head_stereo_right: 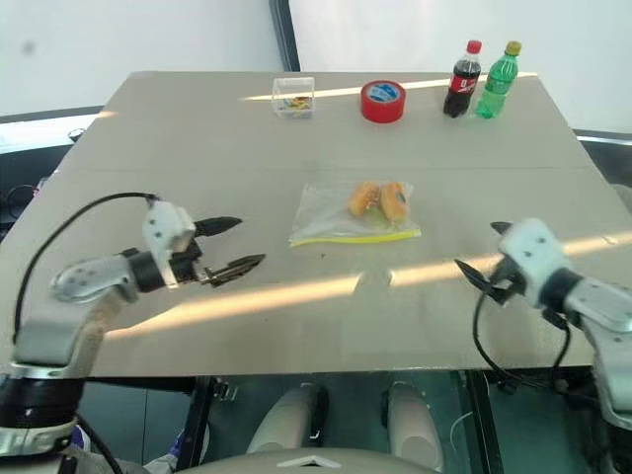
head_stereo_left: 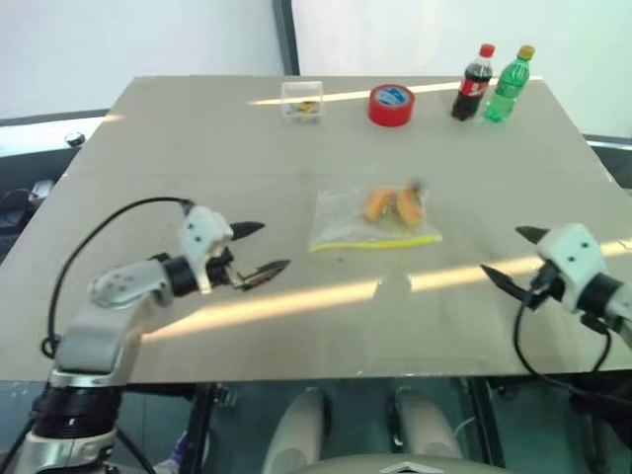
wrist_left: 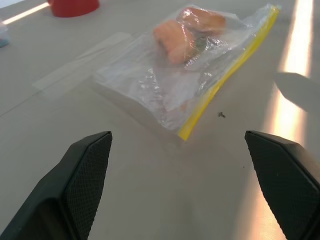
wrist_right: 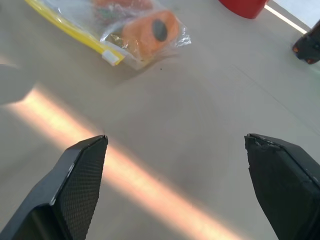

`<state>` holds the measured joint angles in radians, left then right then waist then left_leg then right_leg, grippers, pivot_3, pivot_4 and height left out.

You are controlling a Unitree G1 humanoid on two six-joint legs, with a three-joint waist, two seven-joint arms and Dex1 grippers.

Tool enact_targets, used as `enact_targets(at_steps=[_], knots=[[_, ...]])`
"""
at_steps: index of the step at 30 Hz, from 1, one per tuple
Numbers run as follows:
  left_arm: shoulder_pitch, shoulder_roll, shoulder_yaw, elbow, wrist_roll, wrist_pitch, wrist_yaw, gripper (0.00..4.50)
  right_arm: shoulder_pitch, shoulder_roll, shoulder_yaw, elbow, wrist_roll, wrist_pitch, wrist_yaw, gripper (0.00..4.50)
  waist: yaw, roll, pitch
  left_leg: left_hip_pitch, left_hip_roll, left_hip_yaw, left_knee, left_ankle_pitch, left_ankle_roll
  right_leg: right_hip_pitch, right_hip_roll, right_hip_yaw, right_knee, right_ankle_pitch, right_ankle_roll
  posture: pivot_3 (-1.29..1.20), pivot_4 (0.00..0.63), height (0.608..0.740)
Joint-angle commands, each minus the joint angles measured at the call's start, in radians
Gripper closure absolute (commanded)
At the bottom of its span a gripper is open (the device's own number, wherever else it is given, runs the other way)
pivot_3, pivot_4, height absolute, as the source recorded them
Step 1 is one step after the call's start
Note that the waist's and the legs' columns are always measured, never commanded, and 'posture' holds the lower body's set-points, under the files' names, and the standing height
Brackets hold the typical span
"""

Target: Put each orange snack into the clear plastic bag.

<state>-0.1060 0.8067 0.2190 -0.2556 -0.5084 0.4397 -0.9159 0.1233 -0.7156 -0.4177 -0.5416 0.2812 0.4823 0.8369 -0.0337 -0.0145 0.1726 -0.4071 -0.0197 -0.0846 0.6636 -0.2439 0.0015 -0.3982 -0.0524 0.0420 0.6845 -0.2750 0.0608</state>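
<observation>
a wide, pale grey tabletop [head_stereo_left: 197,178] seen from above and behind the robot's two arms. at the near left, the left tool [head_stereo_left: 259,249], two black fingers on a white wrist, hovers just over the surface with its jaws spread wide and nothing between them, aimed inward toward the middle. near the far edge, from left to right, stand a small clear rigid box with yellow contents [head_stereo_left: 301,101], a red roll of tape [head_stereo_left: 391,105], a small dark cola bottle with a red cap [head_stereo_left: 473,83] and a green soda bottle with a yellow cap [head_stereo_left: 508,85]. in the middle of the tabletop lies the flat, crinkly clear plastic bag [head_stereo_left: 370,219], its yellow zip strip running along the near edge, so its long axis goes left to right. both glossy orange snacks [head_stereo_left: 394,204] sit side by side inside the bag, toward its right end. at the near right, the right tool [head_stereo_left: 511,257] is also wide open and empty, pointing inward. the bag lies ahead of and between the two tools, well apart from each; the right tool looks slightly nearer the snack end, the left nearer the empty end. judging by this, the filling appears done.
</observation>
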Motion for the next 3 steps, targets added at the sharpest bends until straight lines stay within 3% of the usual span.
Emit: enact_targets(at_steps=[1, 3], knots=[[0.018, 0.036, 0.057, -0.051, -0.049, 0.042, -0.026, 0.00, 0.031, -0.021, -0.089, -0.070, 0.089, 0.029, 0.027, 0.03, 0.000, 0.000, 0.001, 0.005, 0.000, 0.000, -0.001, 0.000, 0.000, 0.005, 0.000, 0.000, -0.002, 0.000, 0.000, 0.00, 0.150, 0.740], [0.031, 0.046, 0.057, -0.056, -0.047, 0.046, -0.034, 0.00, 0.044, -0.027, -0.094, -0.081, 0.108, 0.039, 0.022, 0.03, -0.001, 0.000, 0.001, 0.013, 0.001, 0.000, -0.005, 0.000, 0.000, 0.014, 0.000, 0.000, -0.007, 0.000, 0.000, 0.00, 0.150, 0.740]])
